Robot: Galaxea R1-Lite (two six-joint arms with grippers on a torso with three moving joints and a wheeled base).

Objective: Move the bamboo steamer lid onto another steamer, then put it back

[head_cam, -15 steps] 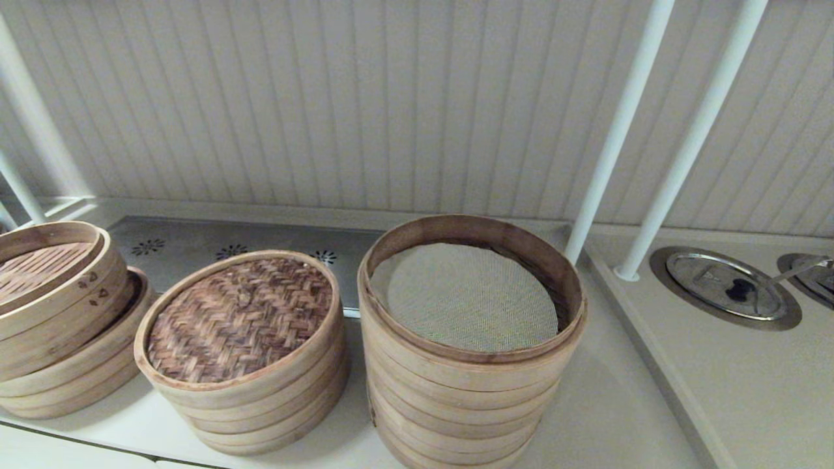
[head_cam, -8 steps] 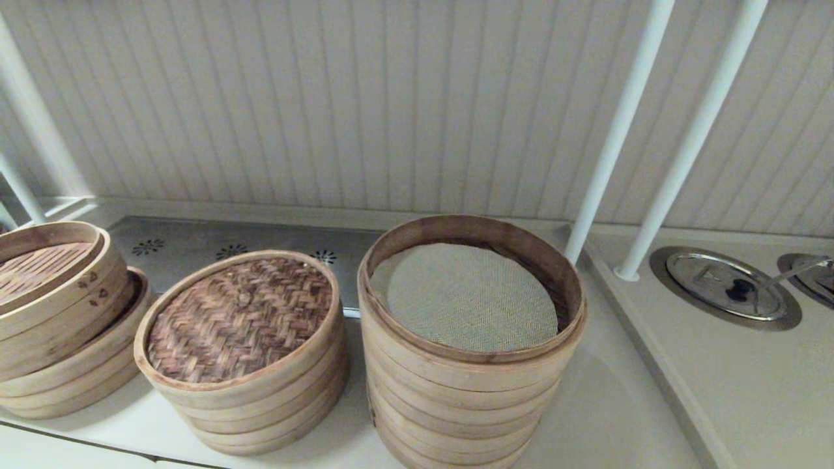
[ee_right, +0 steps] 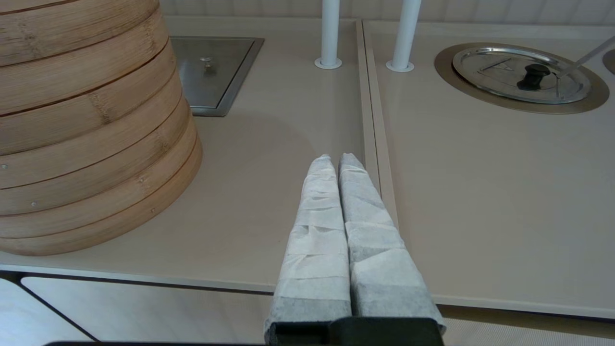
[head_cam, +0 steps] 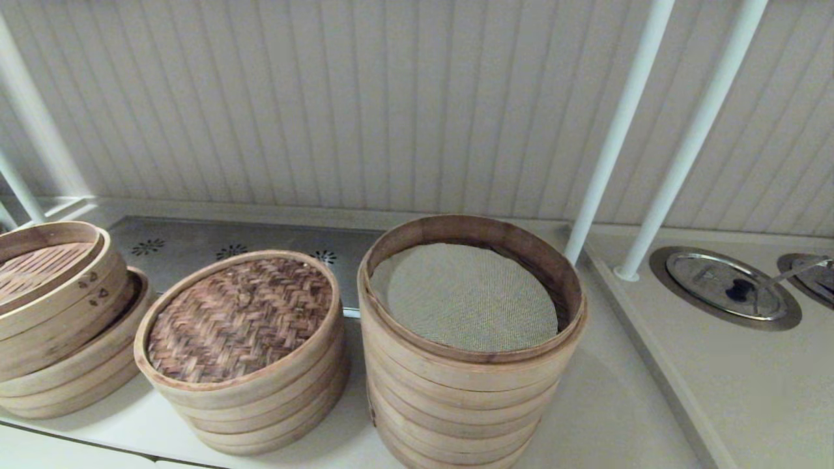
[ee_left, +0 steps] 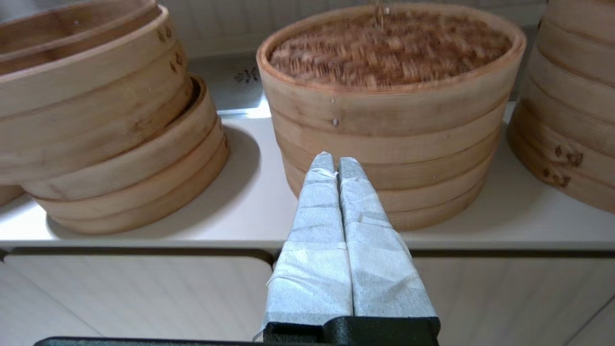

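The bamboo steamer lid (head_cam: 240, 318) with its dark woven top rests on the short middle stack; the left wrist view shows the lid (ee_left: 389, 45) from the front. To its right stands the tallest steamer stack (head_cam: 469, 365), uncovered, its beige mesh liner (head_cam: 466, 296) showing. My left gripper (ee_left: 336, 161) is shut and empty, held in front of the counter edge, facing the lidded stack. My right gripper (ee_right: 336, 158) is shut and empty over the counter's front edge, right of the tall stack (ee_right: 86, 125). Neither gripper shows in the head view.
A tilted slatted steamer stack with heart marks (head_cam: 58, 312) sits at far left. Two white poles (head_cam: 609, 150) rise behind the tall stack. Round metal lids (head_cam: 726, 285) are set in the counter at right. A steel plate (head_cam: 215, 247) lies behind the stacks.
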